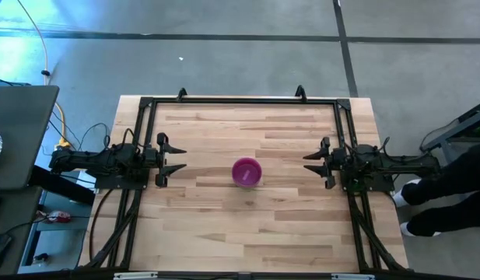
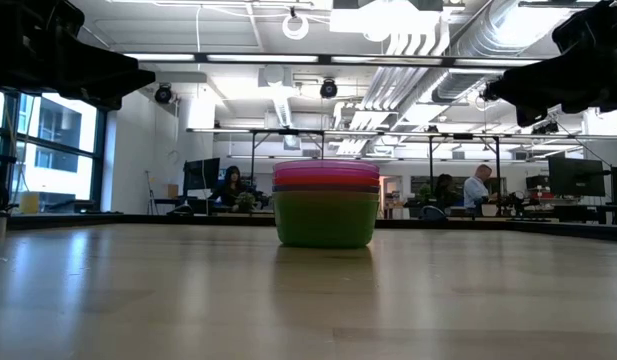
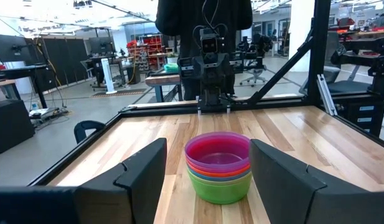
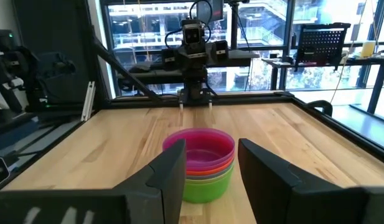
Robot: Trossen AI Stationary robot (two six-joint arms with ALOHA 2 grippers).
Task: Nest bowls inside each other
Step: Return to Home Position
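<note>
Bowls [image 1: 247, 172], nested in one stack: left gripper [image 1: 176, 159] and right gripper [image 1: 311, 162] flank it well apart, open, empty; apparently the parking step, needing only retreat.

Nested bowls [image 1: 247, 172] at table [image 1: 224, 233] centre, left gripper [image 1: 183, 159] left of them, right gripper [image 1: 306, 162] right of them

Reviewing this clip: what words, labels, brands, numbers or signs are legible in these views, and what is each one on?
None can be read.
The stack of bowls shows no print.
The left gripper and right gripper show no legible marking.
Anything written in the background is too small or blurred to read.
</note>
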